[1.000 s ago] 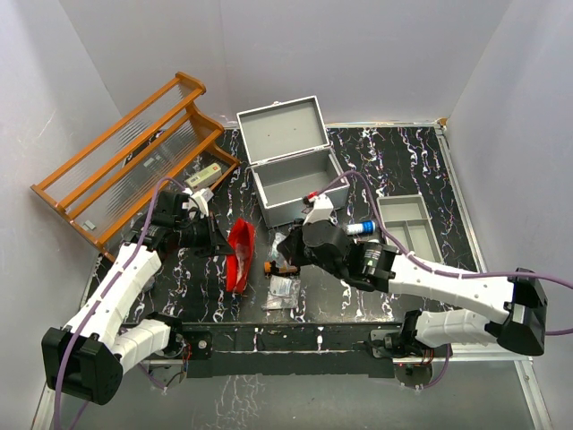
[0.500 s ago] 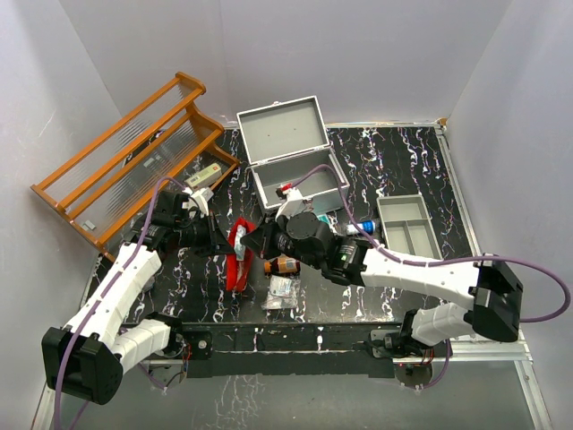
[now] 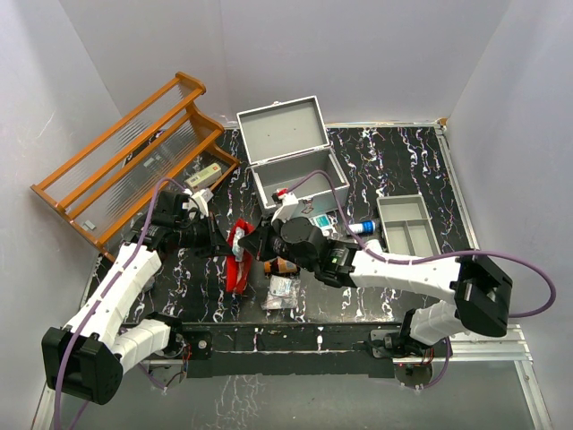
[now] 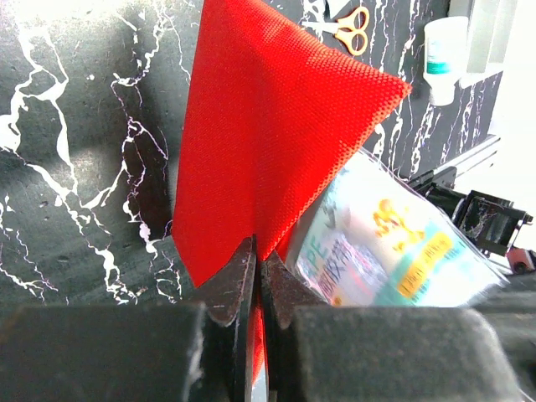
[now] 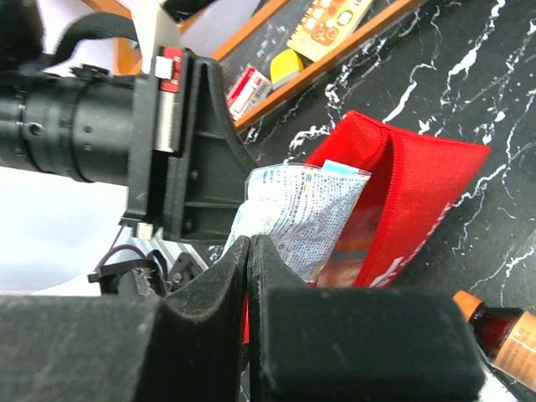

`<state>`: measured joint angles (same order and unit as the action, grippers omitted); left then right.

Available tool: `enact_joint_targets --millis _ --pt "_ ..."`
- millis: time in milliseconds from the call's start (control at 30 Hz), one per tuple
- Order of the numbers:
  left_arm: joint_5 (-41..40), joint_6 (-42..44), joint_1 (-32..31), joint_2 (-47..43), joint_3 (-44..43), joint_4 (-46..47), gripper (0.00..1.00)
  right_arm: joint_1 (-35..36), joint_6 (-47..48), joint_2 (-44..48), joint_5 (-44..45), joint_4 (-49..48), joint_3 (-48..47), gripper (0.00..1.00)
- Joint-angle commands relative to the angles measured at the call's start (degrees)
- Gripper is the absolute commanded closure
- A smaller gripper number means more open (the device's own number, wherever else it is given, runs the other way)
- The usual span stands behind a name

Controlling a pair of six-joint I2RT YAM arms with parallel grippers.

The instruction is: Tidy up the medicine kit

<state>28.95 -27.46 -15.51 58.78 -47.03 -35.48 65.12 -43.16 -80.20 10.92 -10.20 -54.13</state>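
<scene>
Black white-veined table (image 3: 394, 170), white walls on three sides.

- Wooden rack (image 3: 125, 152): far left, leaning toward the wall.
- Medicine kit (image 3: 282, 128): back centre of table, lid up, box open; just behind the right claw.
- Grey divided tray (image 3: 410, 226): right of the kit, flat on the table.
- Red pouch (image 3: 239, 255): front of the kit, standing on edge, mouth toward the right arm.
- Left claw (image 4: 257, 251): pressed together on the pouch's red fabric edge.
- Right claw (image 5: 249, 243): pinching a clear printed packet (image 5: 293, 213), whose far end sits at the pouch mouth.
- Brown bottle (image 3: 282, 265), orange cap: lying just right of the pouch.
- Clear sachet (image 3: 283, 291): near the front edge.
- Scissors (image 4: 347, 25), orange handles: beyond the pouch in the left wrist view.
</scene>
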Motion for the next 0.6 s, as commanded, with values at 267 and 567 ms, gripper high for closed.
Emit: enact_joint_targets --millis 267,567 --pt "1.4 0.1 -0.2 0.0 -2.6 -2.1 1.00 -2.0 5.1 -4.0 2.9 -8.2 0.8 1.00" --pt "1.6 0.3 -0.2 0.7 -3.6 -3.0 1.00 -4.9 7.2 -8.3 -1.9 -13.1 2.2 1.00"
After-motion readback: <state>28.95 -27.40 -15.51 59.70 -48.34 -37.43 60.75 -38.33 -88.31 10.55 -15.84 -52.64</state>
